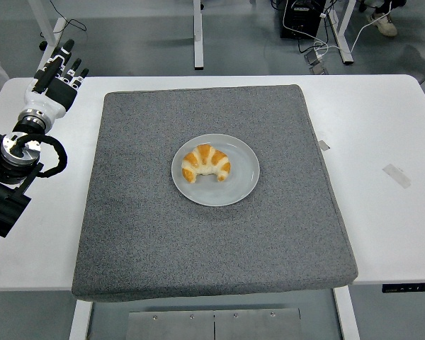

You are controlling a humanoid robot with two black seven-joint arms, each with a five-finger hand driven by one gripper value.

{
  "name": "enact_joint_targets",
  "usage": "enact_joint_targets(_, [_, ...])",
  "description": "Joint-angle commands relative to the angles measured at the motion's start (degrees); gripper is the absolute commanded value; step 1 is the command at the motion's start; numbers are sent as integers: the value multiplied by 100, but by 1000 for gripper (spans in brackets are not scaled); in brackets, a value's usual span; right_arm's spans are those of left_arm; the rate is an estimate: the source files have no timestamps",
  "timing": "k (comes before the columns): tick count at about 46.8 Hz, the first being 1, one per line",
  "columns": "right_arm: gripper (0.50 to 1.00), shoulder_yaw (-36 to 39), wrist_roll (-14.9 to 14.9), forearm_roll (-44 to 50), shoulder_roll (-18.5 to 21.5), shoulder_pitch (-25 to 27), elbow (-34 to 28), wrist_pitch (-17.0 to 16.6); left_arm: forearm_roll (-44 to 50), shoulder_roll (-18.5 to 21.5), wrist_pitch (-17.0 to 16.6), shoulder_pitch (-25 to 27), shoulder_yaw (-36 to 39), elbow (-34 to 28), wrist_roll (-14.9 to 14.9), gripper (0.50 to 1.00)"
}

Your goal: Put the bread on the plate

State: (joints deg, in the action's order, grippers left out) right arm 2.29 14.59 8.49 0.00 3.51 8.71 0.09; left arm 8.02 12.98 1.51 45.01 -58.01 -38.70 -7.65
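A golden croissant-shaped bread (pixel 205 163) lies on the left half of a round pale grey plate (pixel 242 177), in the middle of the dark grey mat (pixel 212 241). My left hand (pixel 57 74) is far off to the upper left, over the white table's left end, its fingers straight and spread apart, holding nothing. Its black arm (pixel 10 170) runs down the left edge. The right arm does not show.
The white table (pixel 382 127) carries two small bits of tape to the right of the mat, one (pixel 324 144) at its edge and one (pixel 397 175) further out. Table legs and cables stand on the floor behind.
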Motion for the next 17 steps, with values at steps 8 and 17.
enact_joint_targets(8, [1000, 8, 0, 3, 0, 9, -1, -9, -81, -59, -37, 113, 211, 222, -17, 975])
enact_joint_targets(17, [1000, 43, 0, -5, 0, 18, 8, -9, -90, -314, -81, 596, 756, 565, -35, 975])
